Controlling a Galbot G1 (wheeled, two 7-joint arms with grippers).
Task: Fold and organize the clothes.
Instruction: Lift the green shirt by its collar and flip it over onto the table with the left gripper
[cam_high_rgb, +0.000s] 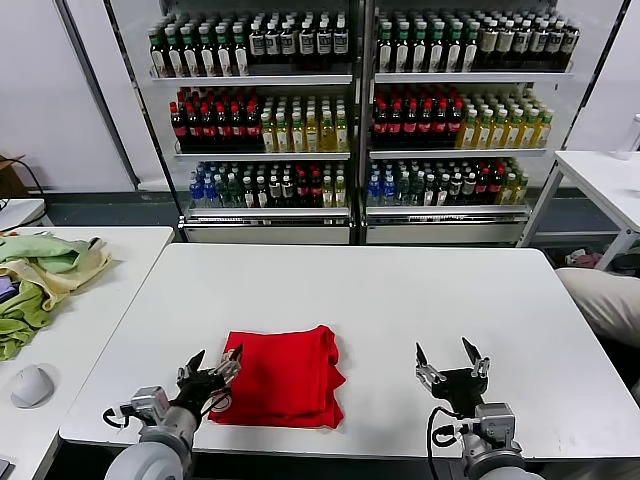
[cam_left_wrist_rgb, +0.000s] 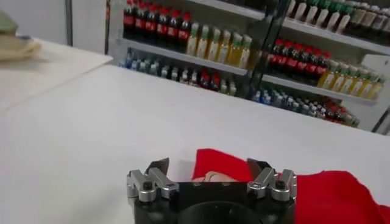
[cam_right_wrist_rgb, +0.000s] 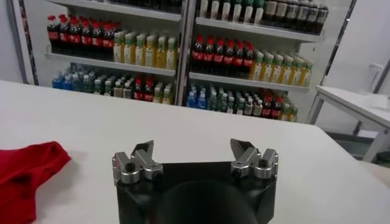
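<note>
The red T-shirt (cam_high_rgb: 284, 374) lies folded into a rough rectangle on the white table (cam_high_rgb: 400, 290), near its front edge. My left gripper (cam_high_rgb: 212, 368) is open at the shirt's left edge, with nothing between its fingers. In the left wrist view the shirt (cam_left_wrist_rgb: 329, 195) lies just beyond the open gripper (cam_left_wrist_rgb: 208, 167), with a bit of the print showing at its edge. My right gripper (cam_high_rgb: 449, 356) is open and empty over bare table, well to the right of the shirt. The right wrist view shows it open (cam_right_wrist_rgb: 194, 150) and an edge of the shirt (cam_right_wrist_rgb: 27, 167) off to one side.
A heap of pale green and beige cloths (cam_high_rgb: 40, 275) lies on a side table at the left, with a white mouse (cam_high_rgb: 30, 385) near its front. Shelves of bottled drinks (cam_high_rgb: 350, 100) stand behind the table. Another white table (cam_high_rgb: 610, 180) is at the far right.
</note>
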